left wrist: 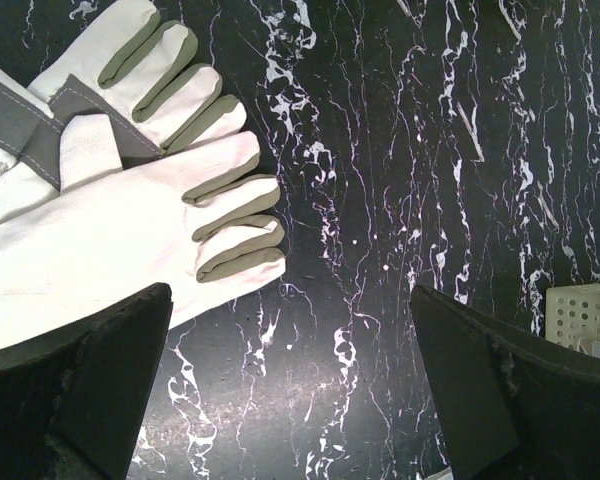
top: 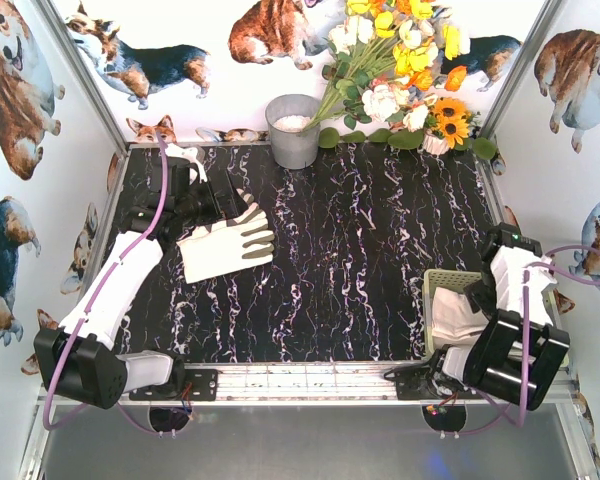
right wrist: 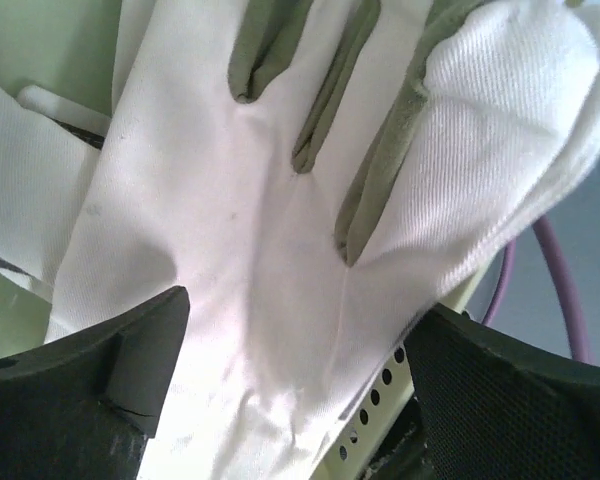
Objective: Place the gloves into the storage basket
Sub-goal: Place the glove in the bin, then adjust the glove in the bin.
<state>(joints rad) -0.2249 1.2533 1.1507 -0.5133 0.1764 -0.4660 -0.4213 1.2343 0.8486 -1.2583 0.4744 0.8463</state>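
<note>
left gripper: far left of the table, jaws spread wide, nothing between them; bare marble-pattern top shows in the gap.
pair of gloves: flat on the table, left of centre, just ahead of the left gripper and not touched by it; fingers point right.
upper glove: palm side up with the grey-olive patch showing, partly tucked under its neighbour.
lower glove: cream back up, overlapping the upper glove; fingertips olive, cuff running out of the wrist view to the left.
bucket: grey metal, upright at the back edge near centre, something white inside.
flowers: yellow, white and orange bunch, leaning against the back wall right of the bucket.
storage basket: pale yellow-green, at the near right of the table, mostly hidden under the right arm; a corner of it shows at the right edge of the left wrist view.
third glove: in the storage basket, rumpled, one part draped over the perforated rim.
right gripper: directly over the basket, jaws wide apart, one on each side of the third glove, not pinching it.
cable: purple, beyond the basket rim.
</note>
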